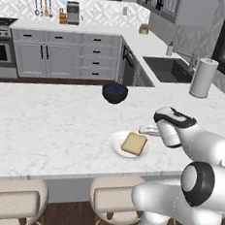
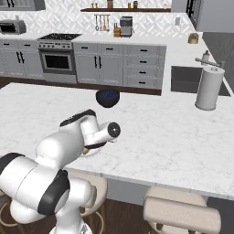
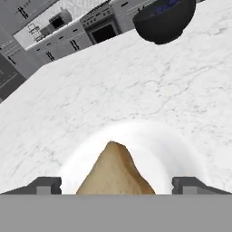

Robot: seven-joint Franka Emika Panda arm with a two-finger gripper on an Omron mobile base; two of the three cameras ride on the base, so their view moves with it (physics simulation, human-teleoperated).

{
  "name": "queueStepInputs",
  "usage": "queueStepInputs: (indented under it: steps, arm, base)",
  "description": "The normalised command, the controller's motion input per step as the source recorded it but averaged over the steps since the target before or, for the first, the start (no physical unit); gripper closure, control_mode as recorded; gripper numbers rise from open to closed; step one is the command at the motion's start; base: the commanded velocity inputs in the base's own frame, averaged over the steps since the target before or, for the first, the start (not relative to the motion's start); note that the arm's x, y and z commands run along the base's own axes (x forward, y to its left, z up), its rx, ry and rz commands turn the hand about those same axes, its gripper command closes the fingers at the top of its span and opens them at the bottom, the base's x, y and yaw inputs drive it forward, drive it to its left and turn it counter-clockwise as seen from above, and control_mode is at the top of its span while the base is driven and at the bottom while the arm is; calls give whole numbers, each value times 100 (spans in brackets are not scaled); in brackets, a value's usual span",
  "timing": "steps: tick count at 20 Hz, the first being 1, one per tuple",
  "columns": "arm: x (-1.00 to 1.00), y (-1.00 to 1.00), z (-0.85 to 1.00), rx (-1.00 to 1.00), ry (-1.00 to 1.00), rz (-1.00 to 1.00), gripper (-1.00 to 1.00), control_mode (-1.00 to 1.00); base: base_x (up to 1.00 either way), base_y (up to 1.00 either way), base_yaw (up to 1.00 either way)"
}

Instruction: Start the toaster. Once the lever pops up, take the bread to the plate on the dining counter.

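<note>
Golden bread (image 1: 134, 143) lies on the white plate (image 1: 114, 145), so the spread claw (image 3: 116, 183) should lift straight off without nudging it.

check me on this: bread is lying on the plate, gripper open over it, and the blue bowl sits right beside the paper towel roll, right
Not quite. The bowl stands well apart from the paper towel roll, on the counter beyond the plate, as the left base view shows. The rest holds: the bread lies on the plate with the gripper open over it.
</note>
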Motion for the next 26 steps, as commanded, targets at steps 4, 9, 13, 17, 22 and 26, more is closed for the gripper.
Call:
queueStepInputs:
  steps: [4, 9, 13, 17, 22, 26]
  arm:
    - [0, -38, 13, -11, -7, -2, -100, -100]
    - [-16, -6, 74, -9, -11, 0, -100, -100]
    - [-62, 0, 100, -3, -1, 0, -100, -100]
    - [-71, 0, 100, -4, 3, -3, -100, -100]
    - [-92, 0, 96, -2, 15, -7, -100, -100]
    - [-98, 0, 60, -1, 28, -10, -100, -100]
  base:
    - [0, 0, 0]
    - [0, 0, 0]
    - [0, 0, 0]
    - [0, 0, 0]
    - [0, 0, 0]
    - [0, 0, 0]
